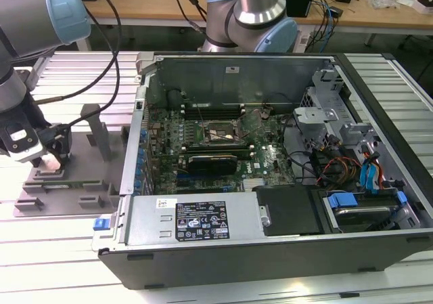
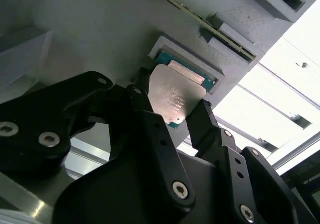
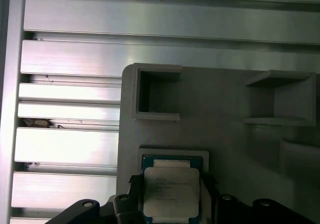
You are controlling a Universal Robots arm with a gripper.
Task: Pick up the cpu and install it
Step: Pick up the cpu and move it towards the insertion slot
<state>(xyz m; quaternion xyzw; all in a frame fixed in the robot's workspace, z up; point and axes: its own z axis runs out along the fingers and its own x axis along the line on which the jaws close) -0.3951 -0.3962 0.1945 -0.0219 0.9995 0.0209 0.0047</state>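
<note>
Jaws: here's the gripper (image 2: pixel 172 98) closed in on the cpu (image 2: pixel 176 92), one black finger (image 2: pixel 200 119) tight against each of two opposite edges.
Cpu: right between the jaws, lying flat in a shallow framed recess of the grey tray (image 3: pixel 225 134), silvery lid up.
Writing: there's fine print on the lid, too small to read. In the exterior view, a black-and-white label (image 1: pixel 201 219) on the open computer case (image 1: pixel 284 263) is also illegible.
Hidden: the gripper body cuts off the cpu's near edge, and the contact lines sit in shadow.
Room: raised hollow blocks (image 3: pixel 157 94) stand just beyond the fingertips, with the ribbed aluminium table (image 3: pixel 70 54) past the tray's edge.
Socket: the black socket frame (image 1: pixel 218 133) is well apart from the jaws.
</note>
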